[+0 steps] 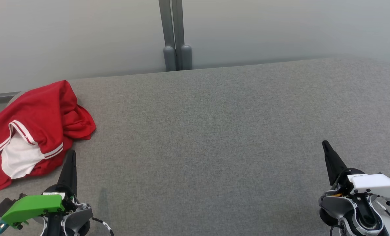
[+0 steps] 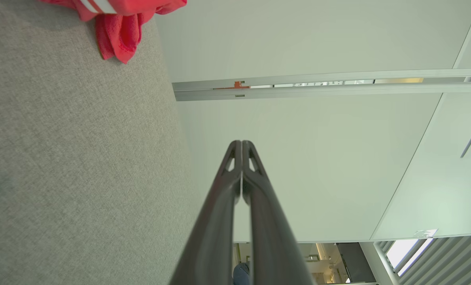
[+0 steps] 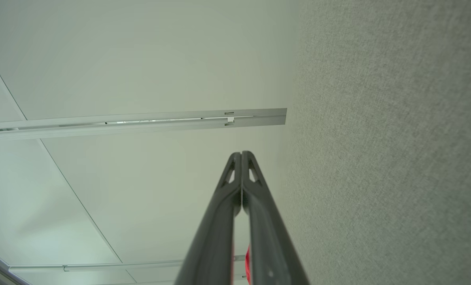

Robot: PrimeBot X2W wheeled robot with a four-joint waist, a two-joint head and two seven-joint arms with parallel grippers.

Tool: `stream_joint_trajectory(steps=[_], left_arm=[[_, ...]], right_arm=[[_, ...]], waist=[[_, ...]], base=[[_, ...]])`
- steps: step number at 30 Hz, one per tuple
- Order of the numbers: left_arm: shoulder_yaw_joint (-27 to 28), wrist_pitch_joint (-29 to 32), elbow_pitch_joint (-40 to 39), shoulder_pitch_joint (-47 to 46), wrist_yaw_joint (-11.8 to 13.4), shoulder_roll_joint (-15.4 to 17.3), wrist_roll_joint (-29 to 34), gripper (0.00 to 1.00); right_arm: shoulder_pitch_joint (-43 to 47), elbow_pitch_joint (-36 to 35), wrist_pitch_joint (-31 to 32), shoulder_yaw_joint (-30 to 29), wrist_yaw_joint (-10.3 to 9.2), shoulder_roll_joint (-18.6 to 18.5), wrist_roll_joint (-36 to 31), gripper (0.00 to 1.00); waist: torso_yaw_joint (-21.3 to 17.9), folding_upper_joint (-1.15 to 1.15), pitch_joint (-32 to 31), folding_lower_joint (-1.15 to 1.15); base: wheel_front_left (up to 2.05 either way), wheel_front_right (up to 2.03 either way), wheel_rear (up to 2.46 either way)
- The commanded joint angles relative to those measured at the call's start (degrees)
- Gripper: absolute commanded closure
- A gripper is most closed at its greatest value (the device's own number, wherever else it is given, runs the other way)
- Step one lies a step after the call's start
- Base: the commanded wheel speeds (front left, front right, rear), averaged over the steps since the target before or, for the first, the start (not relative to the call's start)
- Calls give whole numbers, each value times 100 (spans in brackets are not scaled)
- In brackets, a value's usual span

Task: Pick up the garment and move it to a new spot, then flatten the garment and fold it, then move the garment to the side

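Garment point(image 1: 34, 127) crumpled at tabletop point(image 1: 214, 131) left edge, untouched. Left gripper point(image 1: 72, 154) just beside it, right gripper point(image 1: 325, 144) well apart — both jaws closed tight, empty. Advice: part left jaws, pinch thick red fold, lift clear.

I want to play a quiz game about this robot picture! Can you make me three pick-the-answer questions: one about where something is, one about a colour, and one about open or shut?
1. Where is the red garment on the grey table?
A) the middle
B) the robot's left end
C) the robot's right end

2. What colour are the garment's stripes?
A) blue
B) yellow
C) white

3. How are the left gripper and right gripper?
A) both shut and empty
B) both wide open
C) one holding cloth

Answers:
B, it lies crumpled near the left gripper.
C, white bands edge the red cloth.
A, in each wrist view they close tight on nothing.
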Motion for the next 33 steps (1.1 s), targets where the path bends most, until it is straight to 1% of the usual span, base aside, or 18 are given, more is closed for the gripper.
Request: stream_joint_trajectory(steps=[1,33], left_arm=[[5,11,-7,-77,-28,8,35,100],[5,11,-7,-77,-28,8,35,100]], right_arm=[[-31,-22,12,-7,5,-7,43,100],[-31,-22,12,-7,5,-8,43,100]], waist=[[0,0,0,0],[0,0,0,0]], base=[[0,0,0],[0,0,0]])
